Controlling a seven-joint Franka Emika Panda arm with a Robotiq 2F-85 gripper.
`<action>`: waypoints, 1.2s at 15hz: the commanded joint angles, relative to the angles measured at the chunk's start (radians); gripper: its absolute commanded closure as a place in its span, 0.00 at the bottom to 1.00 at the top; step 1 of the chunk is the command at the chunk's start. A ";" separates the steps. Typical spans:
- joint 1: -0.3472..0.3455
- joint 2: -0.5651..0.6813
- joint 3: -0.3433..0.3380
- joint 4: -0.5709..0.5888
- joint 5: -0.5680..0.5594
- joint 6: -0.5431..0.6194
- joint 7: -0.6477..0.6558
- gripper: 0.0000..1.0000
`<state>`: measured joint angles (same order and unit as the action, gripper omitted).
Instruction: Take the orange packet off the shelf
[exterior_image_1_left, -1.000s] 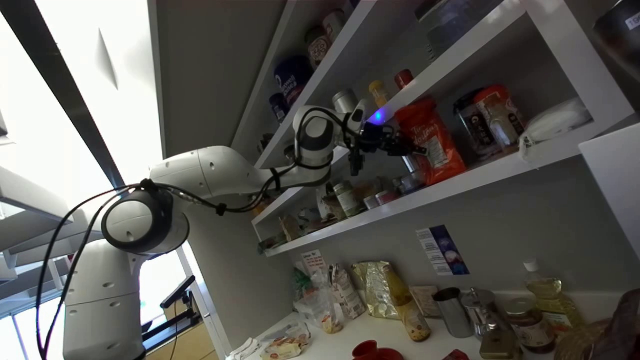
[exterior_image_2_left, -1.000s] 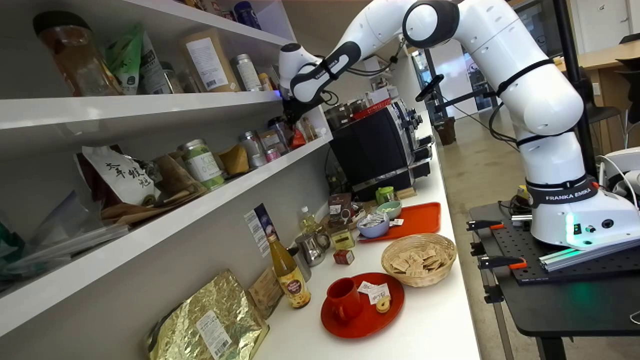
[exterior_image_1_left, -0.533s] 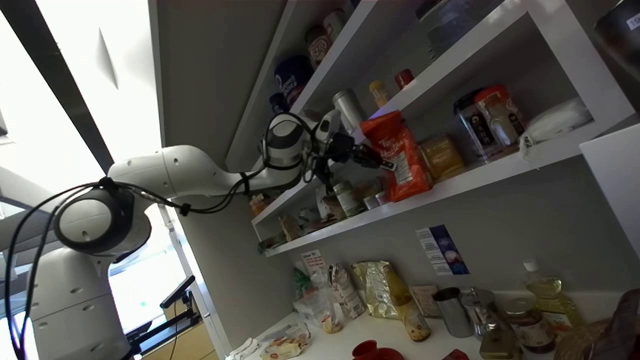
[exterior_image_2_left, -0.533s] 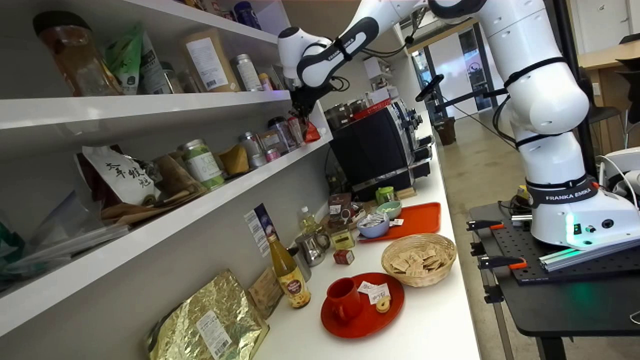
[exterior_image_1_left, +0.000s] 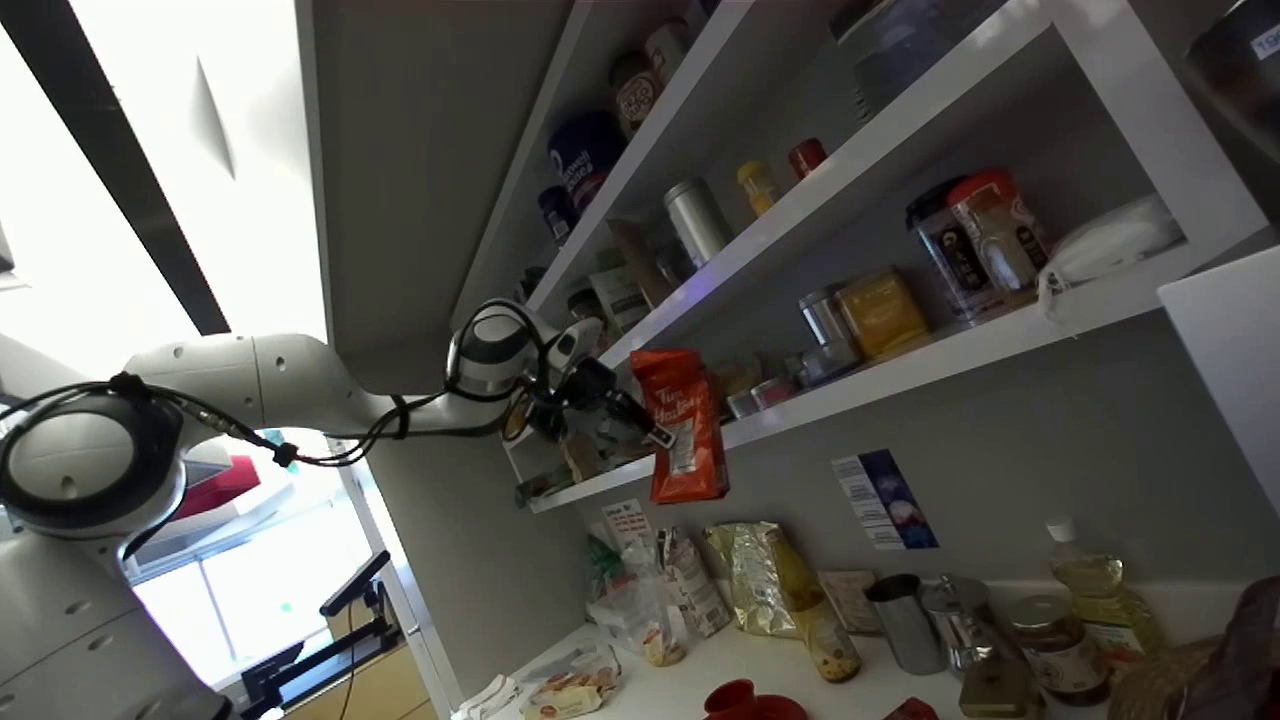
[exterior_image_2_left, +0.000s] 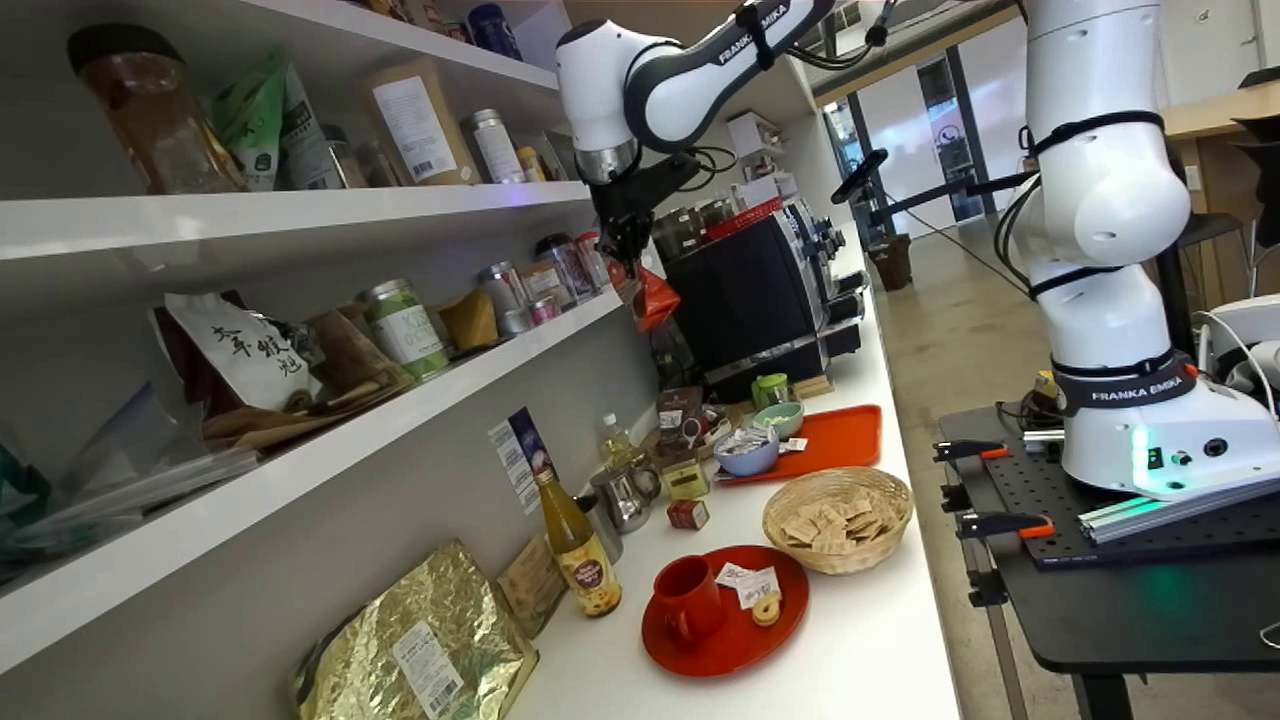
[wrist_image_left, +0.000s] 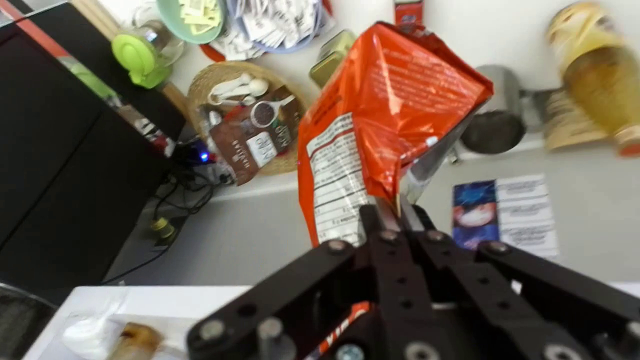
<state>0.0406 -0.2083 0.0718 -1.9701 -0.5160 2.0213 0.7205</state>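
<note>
Aloft, orange packet (wrist_image_left: 395, 100) between fingers (wrist_image_left: 397, 270), off shelf (exterior_image_2_left: 300, 468)

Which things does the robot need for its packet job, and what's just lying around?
For the job:
orange Tim Hortons packet
gripper
lowest white shelf

Just lying around:
red mug
red plate
wicker basket
gold foil bag
orange tray

"How am I looking?"
"In an exterior view I face the shelf (exterior_image_1_left: 960, 357), tilted; in an exterior view I look along the counter (exterior_image_2_left: 860, 650). Both share these."
"Nearest?"
"My inverted wrist view, aimed down past the end effector (wrist_image_left: 399, 210)."
</note>
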 joint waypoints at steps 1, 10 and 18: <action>0.066 0.023 0.099 -0.063 0.088 0.049 -0.021 0.99; 0.186 0.299 0.191 -0.053 0.145 0.289 -0.245 0.99; 0.191 0.393 0.199 -0.120 0.308 0.450 -0.726 0.99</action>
<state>0.2193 0.1763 0.2596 -2.0639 -0.2721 2.4363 0.1465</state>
